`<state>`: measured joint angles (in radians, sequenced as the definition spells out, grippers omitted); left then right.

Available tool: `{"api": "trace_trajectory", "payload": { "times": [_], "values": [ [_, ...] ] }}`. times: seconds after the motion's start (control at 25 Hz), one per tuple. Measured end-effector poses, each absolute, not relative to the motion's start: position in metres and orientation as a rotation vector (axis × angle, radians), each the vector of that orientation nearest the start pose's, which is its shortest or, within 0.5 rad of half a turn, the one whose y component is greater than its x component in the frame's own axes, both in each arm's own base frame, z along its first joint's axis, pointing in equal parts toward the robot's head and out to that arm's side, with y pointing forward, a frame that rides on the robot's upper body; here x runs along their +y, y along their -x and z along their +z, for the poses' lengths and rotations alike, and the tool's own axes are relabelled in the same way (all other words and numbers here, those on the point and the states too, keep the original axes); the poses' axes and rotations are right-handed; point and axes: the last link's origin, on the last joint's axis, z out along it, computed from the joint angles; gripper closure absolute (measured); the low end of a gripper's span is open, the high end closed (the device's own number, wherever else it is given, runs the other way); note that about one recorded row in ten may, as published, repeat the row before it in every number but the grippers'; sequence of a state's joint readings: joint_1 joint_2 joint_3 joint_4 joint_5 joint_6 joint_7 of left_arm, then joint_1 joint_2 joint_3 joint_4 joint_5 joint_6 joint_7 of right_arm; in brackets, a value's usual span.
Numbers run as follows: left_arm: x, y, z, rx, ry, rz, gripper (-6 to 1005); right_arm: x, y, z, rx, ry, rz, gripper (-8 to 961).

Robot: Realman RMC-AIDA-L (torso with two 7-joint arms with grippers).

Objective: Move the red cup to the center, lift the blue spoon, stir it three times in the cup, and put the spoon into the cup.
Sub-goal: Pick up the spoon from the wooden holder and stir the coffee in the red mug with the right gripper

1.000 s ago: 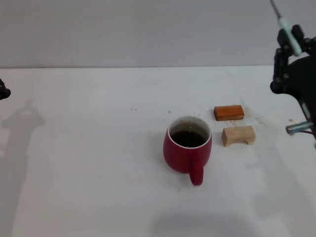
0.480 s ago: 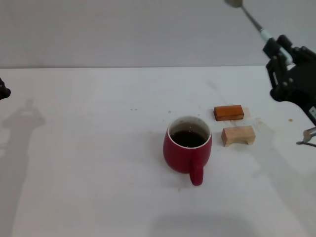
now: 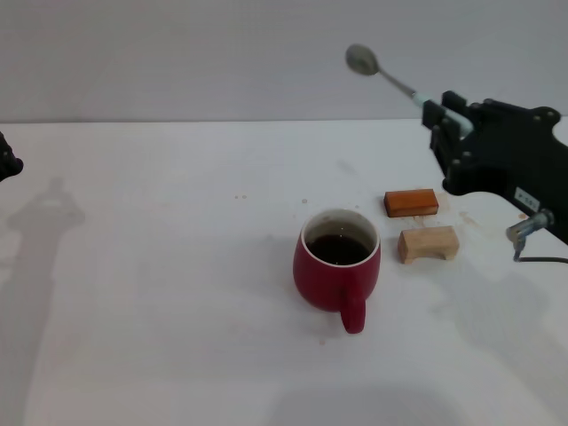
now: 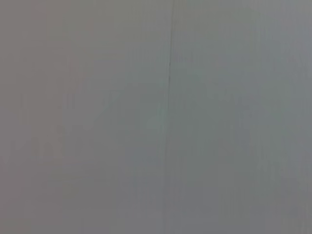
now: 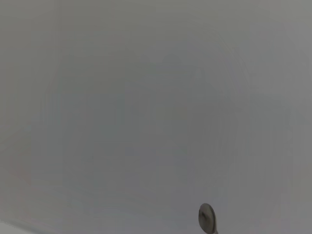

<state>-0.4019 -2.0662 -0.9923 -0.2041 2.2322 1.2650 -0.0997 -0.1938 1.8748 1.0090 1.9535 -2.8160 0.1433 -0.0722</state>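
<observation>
Moved: right pincer (image 3: 446, 116) swung in toward cup, spoon (image 3: 390, 78) tipped flatter.
Grip: clamped on spoon handle.
Cup (image 3: 337, 266): mid-table.
Left pincer (image 3: 5, 161): parked; fingers unclear.
Advice: lower bowl-first for 3 stirs.

A plain white table (image 3: 160, 293) fills most of the head view, from a far edge against a grey wall in the upper part of the frame down to the bottom. The red cup (image 3: 337, 269) stands on it a little right of centre, its handle turned toward the bottom edge and dark liquid inside. Just right of the cup lies a tan wooden block (image 3: 428, 243), and just above that block, apart from it, an orange-brown block (image 3: 411, 202). Small brown specks mark the tabletop around the blocks.
</observation>
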Motion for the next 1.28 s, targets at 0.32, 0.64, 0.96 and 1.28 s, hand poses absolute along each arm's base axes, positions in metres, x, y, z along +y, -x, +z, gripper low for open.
{"api": "trace_trajectory", "payload": {
  "times": [0.32, 0.64, 0.96, 1.28],
  "values": [
    [0.33, 0.334, 0.025, -0.499, 1.355, -0.756, 942, 0.269, -0.121, 0.018, 0.493, 2.153, 0.396, 819],
    [0.333, 0.333, 0.026, -0.496, 1.353, -0.758, 941, 0.284, -0.112, 0.011, 0.488, 2.224, 0.242, 819],
    [0.338, 0.33, 0.026, -0.499, 1.354, -0.759, 940, 0.292, -0.096, 0.008, 0.469, 2.332, 0.17, 819],
    [0.343, 0.328, 0.025, -0.496, 1.364, -0.748, 940, 0.299, -0.087, 0.012, 0.453, 2.392, 0.046, 819]
  ]
}}
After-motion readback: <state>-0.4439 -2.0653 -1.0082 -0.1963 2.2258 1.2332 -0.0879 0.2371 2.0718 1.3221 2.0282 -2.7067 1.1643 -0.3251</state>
